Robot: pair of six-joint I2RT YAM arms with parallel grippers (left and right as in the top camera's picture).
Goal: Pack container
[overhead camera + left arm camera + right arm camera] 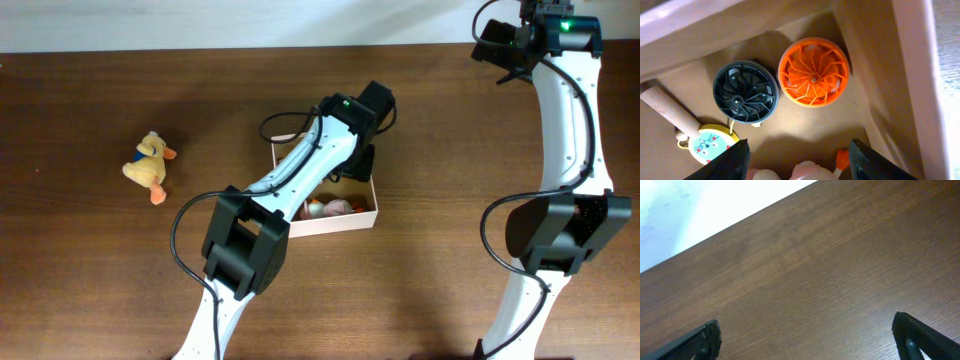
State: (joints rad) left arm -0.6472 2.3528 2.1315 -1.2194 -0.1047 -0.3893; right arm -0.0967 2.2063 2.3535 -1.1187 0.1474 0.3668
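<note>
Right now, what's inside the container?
Container holds an orange wheel, a black wheel, a wooden-handled face toy and pinkish toys. The left arm covers the rest overhead.

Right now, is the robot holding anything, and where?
Nothing. The left gripper hangs open over the container; the right gripper is open above the table.

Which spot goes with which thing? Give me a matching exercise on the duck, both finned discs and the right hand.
1 duck
2 orange disc
3 black disc
4 right hand

A in the container, by its corner
B on the table, left of the container
C open, above bare wood
D in the container, next to the rattle

Pairs: 1-B, 2-A, 3-D, 4-C
</note>
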